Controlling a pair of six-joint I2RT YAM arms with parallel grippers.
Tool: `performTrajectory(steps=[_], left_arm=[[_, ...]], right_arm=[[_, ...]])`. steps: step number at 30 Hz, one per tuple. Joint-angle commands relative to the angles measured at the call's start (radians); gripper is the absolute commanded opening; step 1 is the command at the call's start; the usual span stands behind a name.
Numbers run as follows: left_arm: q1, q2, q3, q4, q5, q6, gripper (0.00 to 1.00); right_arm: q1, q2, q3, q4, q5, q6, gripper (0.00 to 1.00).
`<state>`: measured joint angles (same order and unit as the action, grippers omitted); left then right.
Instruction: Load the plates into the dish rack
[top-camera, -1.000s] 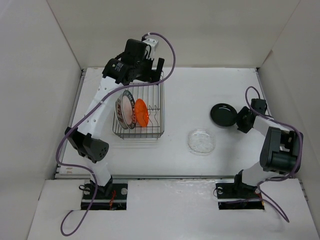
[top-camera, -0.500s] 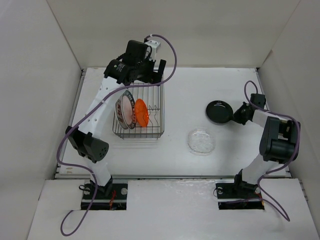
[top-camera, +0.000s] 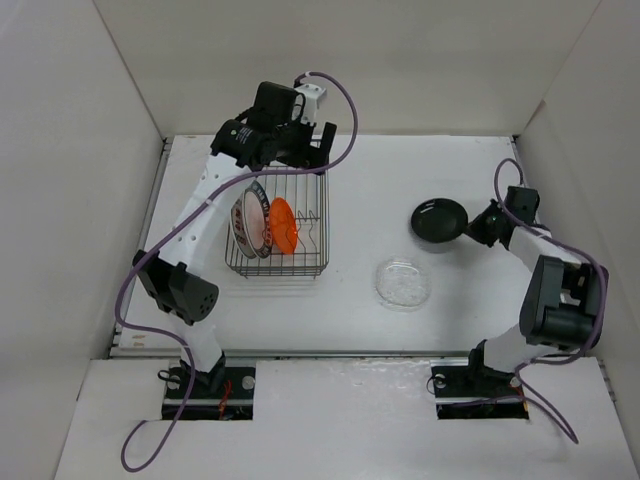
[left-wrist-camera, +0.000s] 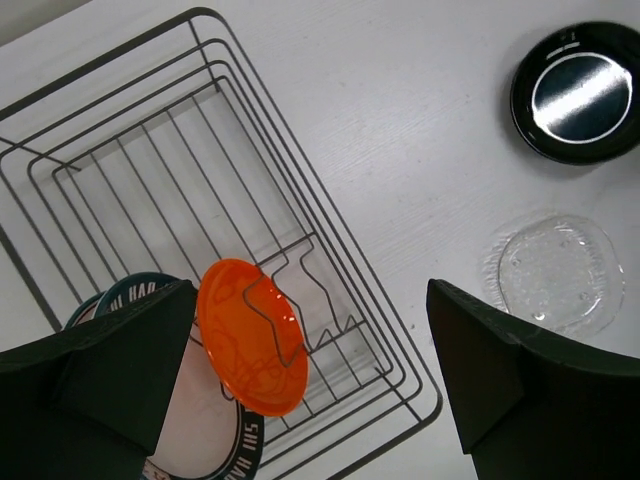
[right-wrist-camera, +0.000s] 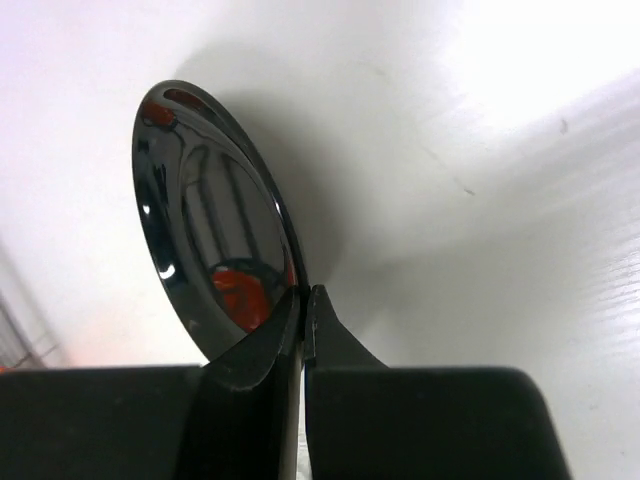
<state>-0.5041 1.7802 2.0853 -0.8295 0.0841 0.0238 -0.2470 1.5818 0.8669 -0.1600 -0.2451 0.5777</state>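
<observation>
The black wire dish rack (top-camera: 324, 262) (left-wrist-camera: 205, 95) stands left of centre. In it an orange plate (top-camera: 283, 226) (left-wrist-camera: 250, 335), a green-rimmed plate (top-camera: 256, 238) (left-wrist-camera: 215, 450) and a white plate with red motifs (top-camera: 241, 220) stand on edge. My left gripper (top-camera: 305, 150) (left-wrist-camera: 310, 300) hovers open above the rack's far end, holding nothing. Right of centre, the glossy black plate (top-camera: 438, 220) (left-wrist-camera: 580, 92) (right-wrist-camera: 205, 255) is tilted up on its edge. My right gripper (top-camera: 470, 228) (right-wrist-camera: 305, 300) is shut on its right rim. The clear glass plate (top-camera: 403, 283) (left-wrist-camera: 560, 272) lies flat on the table.
White walls close in the table on the left, back and right. The right half of the rack holds only upright wire dividers (left-wrist-camera: 300, 290). The glass plate lies between the rack and the right arm's base.
My right gripper has closed on the black plate's rim, tipped it up and shifted it slightly left. The left gripper has drifted a little to the right above the rack.
</observation>
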Motion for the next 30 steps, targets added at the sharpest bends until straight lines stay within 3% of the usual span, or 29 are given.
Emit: performTrajectory(steps=[1,5,15,23,25,29,30], left_arm=[[-0.005,-0.001,0.031,0.042,0.1,0.034,1.0],[-0.005,-0.002,0.035,0.104,0.229,0.057,1.0],[-0.005,0.103,0.104,0.202,0.638,0.077,1.0],[-0.039,0.162,0.101,0.181,0.691,0.09,0.98],[-0.039,0.162,0.087,0.181,0.709,0.09,0.89],[-0.039,0.125,0.068,0.181,0.724,0.108,0.36],[-0.039,0.125,0.058,0.181,0.735,0.097,0.11]], right_arm=[[0.024,-0.14,0.003,0.094,-0.052,0.027,0.0],[0.057,-0.316,0.012,0.132,-0.063,0.027,0.0],[0.238,-0.499,0.011,0.319,-0.272,-0.067,0.0],[0.333,-0.507,0.007,0.418,-0.329,-0.026,0.0],[0.345,-0.494,0.007,0.438,-0.329,-0.015,0.0],[0.376,-0.471,0.018,0.473,-0.319,0.008,0.0],[0.376,-0.462,0.018,0.487,-0.319,0.02,0.0]])
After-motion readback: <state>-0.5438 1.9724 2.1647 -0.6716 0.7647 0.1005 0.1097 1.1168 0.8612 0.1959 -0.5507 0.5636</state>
